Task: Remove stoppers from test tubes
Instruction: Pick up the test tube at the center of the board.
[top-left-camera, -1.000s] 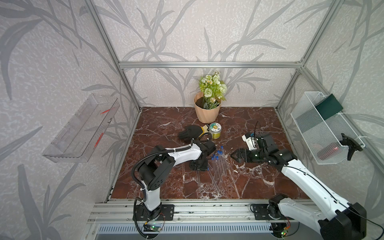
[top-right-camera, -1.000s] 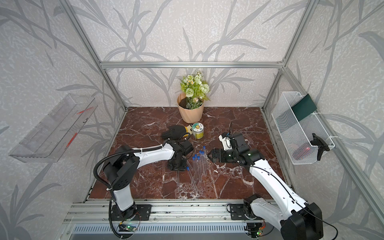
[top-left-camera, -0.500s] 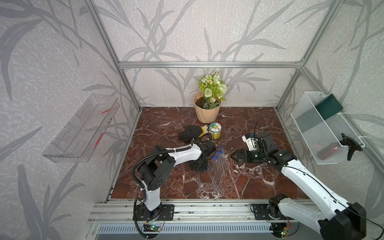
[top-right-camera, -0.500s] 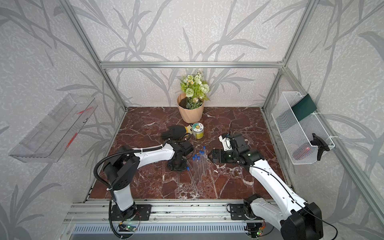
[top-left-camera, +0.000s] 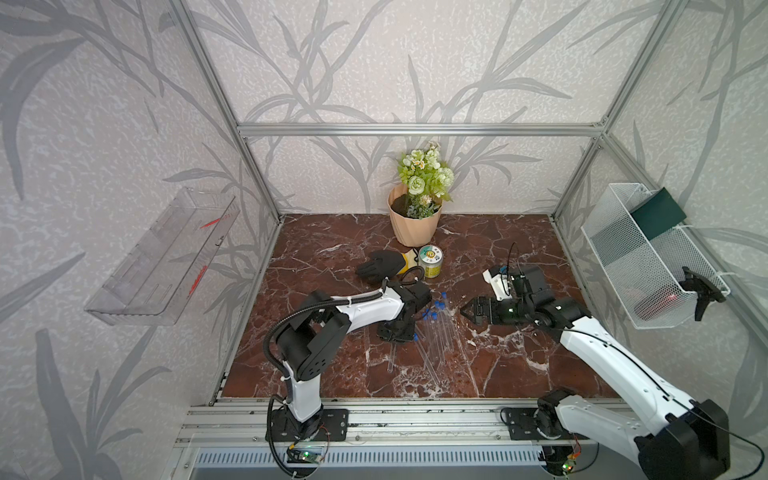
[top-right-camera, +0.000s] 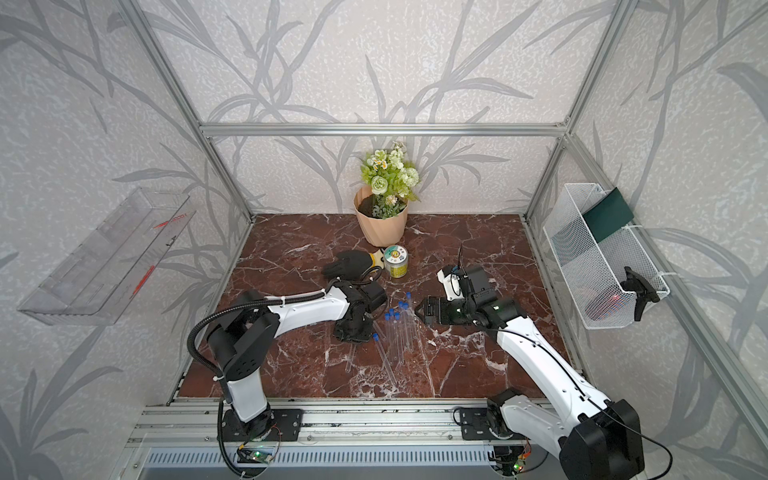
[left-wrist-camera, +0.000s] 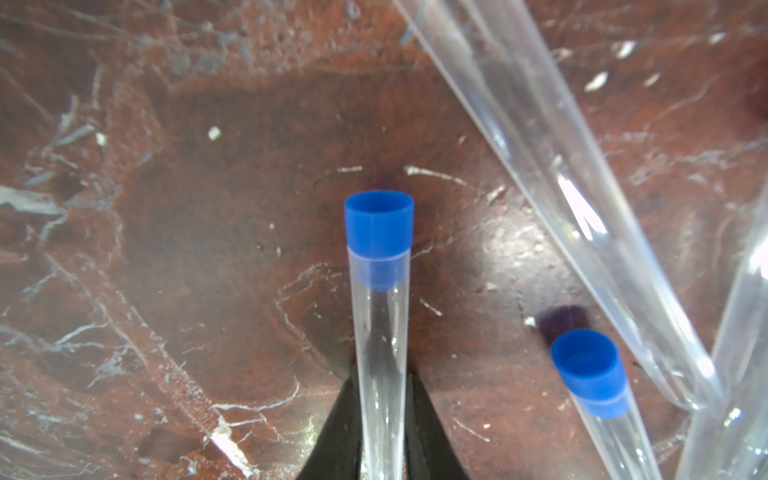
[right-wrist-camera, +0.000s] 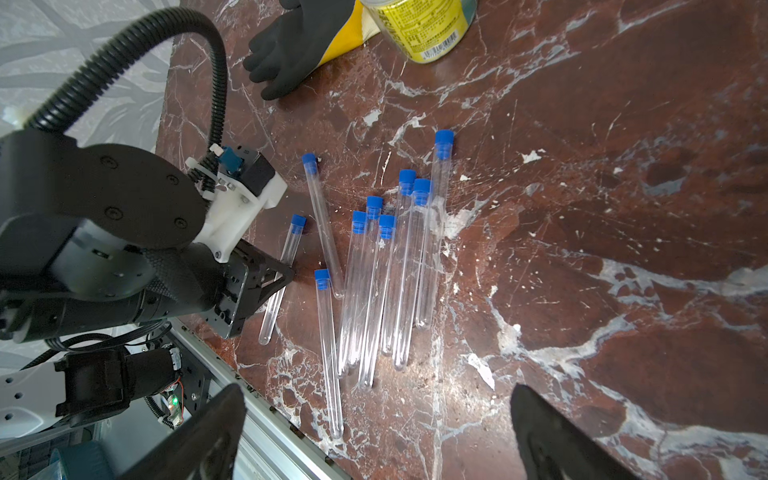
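The left pincer is clamped on one thin, clear tube partway along its length. The tube's blue stopper is still plugged in, out ahead of the fingertips. Eight other stoppered tubes lie in a loose bunch just beside it, between both pincers. The right pincer stands wide open and empty. The table's front rail runs close by, and bare marble spreads beyond the bunch.

White arm shells, black joints — ribbed black cable hose
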